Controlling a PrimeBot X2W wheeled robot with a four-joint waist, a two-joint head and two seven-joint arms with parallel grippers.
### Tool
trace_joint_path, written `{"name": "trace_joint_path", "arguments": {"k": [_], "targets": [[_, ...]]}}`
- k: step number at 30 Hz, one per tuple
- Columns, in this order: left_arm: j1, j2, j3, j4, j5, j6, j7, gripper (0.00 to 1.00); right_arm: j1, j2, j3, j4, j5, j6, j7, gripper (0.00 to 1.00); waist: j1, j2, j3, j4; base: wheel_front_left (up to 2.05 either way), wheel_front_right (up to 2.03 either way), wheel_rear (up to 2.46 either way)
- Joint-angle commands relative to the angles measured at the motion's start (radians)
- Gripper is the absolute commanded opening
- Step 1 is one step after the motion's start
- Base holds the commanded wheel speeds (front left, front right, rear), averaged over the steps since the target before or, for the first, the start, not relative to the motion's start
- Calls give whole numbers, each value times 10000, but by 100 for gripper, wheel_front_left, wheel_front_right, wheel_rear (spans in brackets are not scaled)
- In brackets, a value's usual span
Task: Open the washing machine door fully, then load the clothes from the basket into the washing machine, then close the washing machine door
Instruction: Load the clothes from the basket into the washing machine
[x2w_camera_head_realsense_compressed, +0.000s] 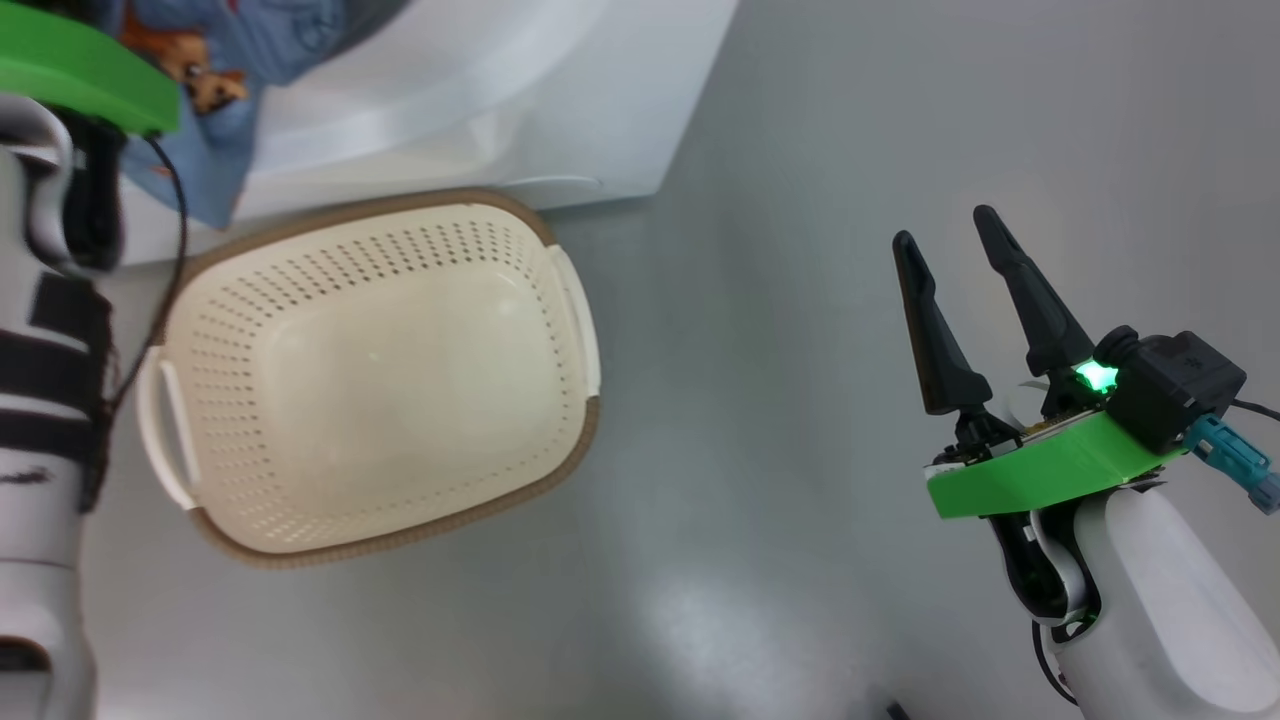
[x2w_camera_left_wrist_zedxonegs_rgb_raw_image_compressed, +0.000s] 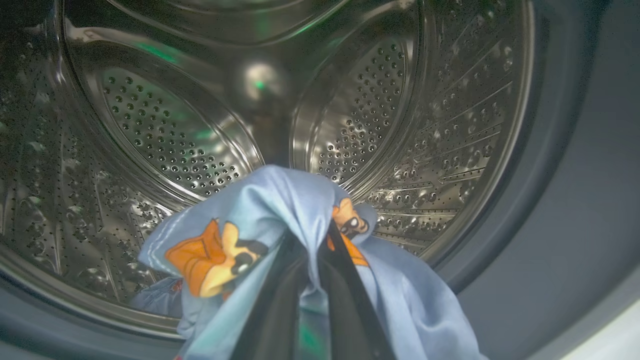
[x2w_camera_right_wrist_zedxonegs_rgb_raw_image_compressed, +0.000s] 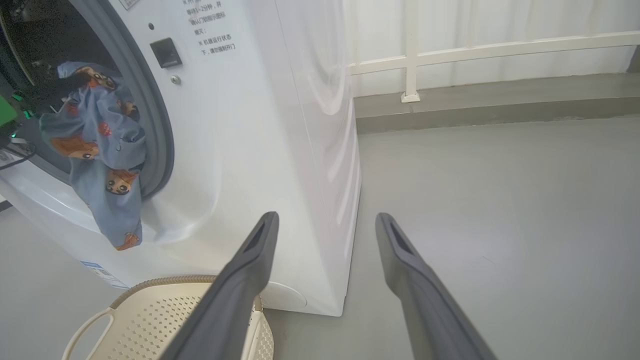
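The clothes, one light blue printed piece, were at the mouth of the washing machine. The left end effector was clamped on them, and a tail hung out over the grey seal. If released there, that tail would likely drag the piece out or get pinched at closing. The right end effector stood apart, right of the empty basket on the glossy grey floor. A white rail ran along the far wall.

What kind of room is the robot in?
Most likely a laundry area. There is a big white washing machine with a shiny steel drum, a cream laundry basket on the grey floor in front of it, and blue cartoon-print clothes hanging out of the machine's opening.
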Motion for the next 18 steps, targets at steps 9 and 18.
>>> {"name": "trace_joint_path", "arguments": {"k": [9, 18], "targets": [[-956, 817, 1770, -1984, 1228, 205, -65, 0, -23, 234, 175, -393, -150, 54, -80, 100, -2, -1, 1110, -946, 0, 0, 0], [-468, 223, 2365, -355, 2005, 98, -48, 100, -14, 309, 214, -302, -199, 54, -80, 100, -2, -1, 1027, -948, 0, 0, 0]]}}
